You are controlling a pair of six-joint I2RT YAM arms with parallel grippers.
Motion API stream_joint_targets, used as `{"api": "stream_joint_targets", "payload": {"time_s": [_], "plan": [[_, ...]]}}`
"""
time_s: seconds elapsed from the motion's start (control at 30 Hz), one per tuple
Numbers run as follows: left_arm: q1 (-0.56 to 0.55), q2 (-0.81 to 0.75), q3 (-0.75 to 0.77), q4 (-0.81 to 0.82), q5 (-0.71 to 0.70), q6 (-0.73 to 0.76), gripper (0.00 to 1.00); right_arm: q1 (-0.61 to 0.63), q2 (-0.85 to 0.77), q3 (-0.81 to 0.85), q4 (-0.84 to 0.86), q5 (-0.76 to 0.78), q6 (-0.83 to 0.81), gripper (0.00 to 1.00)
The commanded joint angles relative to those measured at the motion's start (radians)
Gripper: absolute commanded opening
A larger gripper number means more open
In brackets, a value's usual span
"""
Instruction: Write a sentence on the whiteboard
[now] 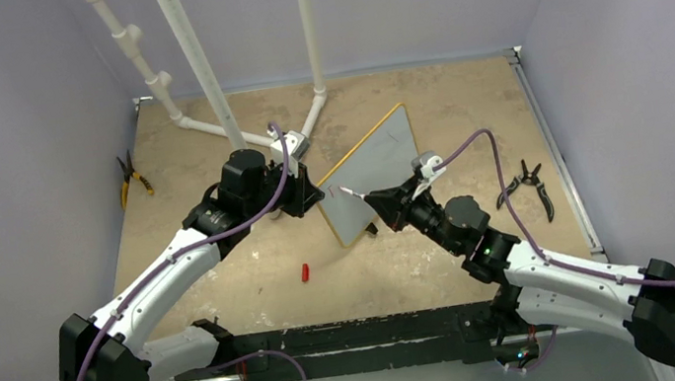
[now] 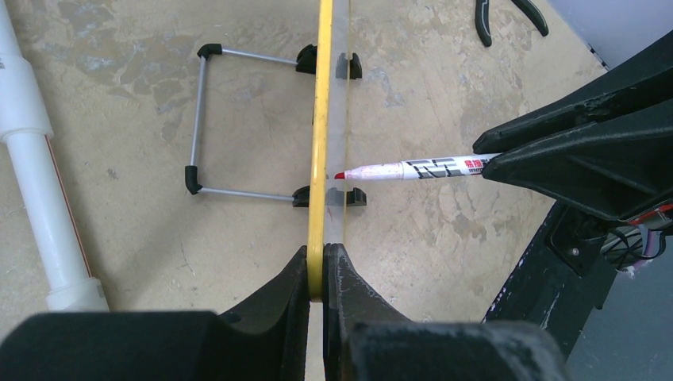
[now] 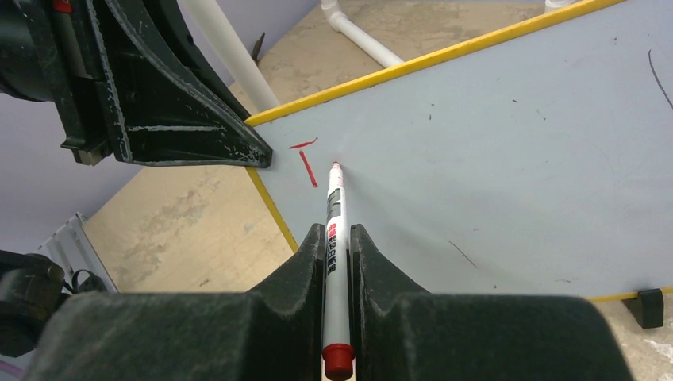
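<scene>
We see the whiteboard [image 1: 380, 169] standing on edge on the bench [image 1: 441, 101], propped from behind by its wire stand [image 2: 198, 119]. The left tool [image 2: 321, 258] is clamped tight on the whiteboard's yellow frame at its upper corner. The right tool [image 3: 337, 234] is closed around a white marker [image 3: 334, 206], whose red tip meets the whiteboard's face. Just beside that tip, near the clamped corner, two short red strokes [image 3: 308, 169] form a "T". A small red piece [image 1: 305, 273] lies in front of the whiteboard, black pliers [image 1: 527, 186] lie to its right, and yellow-handled pliers [image 1: 131, 180] lie well to its left.
</scene>
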Motion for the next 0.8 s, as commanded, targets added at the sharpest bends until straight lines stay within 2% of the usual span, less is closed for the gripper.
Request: {"api": "stream_joint_targets", "payload": {"time_s": [0.0,0.57,0.77], "plan": [[0.001,0.004,-0.009,0.010,0.019,0.044,0.00,0.003,0.001,0.034,0.080,0.024,0.005,0.00],[0.001,0.006,-0.009,0.011,0.022,0.046,0.00,0.003,0.035,0.025,0.077,-0.067,-0.023,0.00],[0.001,0.007,-0.009,0.013,0.024,0.046,0.00,0.003,0.031,0.014,0.043,-0.037,-0.017,0.00]]}}
